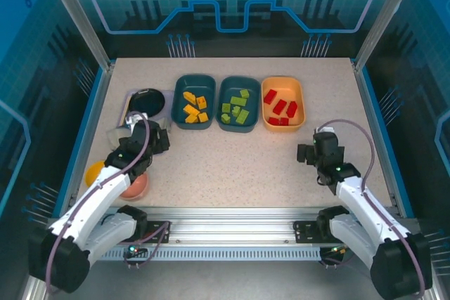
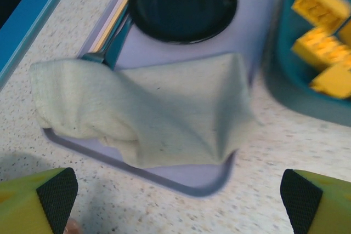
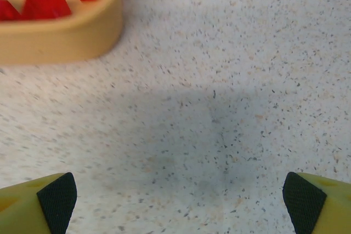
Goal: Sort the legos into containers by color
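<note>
Top external: small studded plastic bricks lie sorted: yellow-orange bricks (image 1: pixel 195 105) in left dark teal rounded tray (image 1: pixel 177 103), light green bricks (image 1: pixel 237 109) in middle teal tray (image 1: pixel 221 107), red bricks (image 1: pixel 280 107) in glossy orange tray (image 1: pixel 301 103) | trays lie beyond both claws, long axes running near-to-far; right gripper (image 3: pixel 178 198) nearer orange tray, left gripper (image 2: pixel 175 195) nearer yellow load | both jaws wide apart, empty | we judge sorting finished.
</note>
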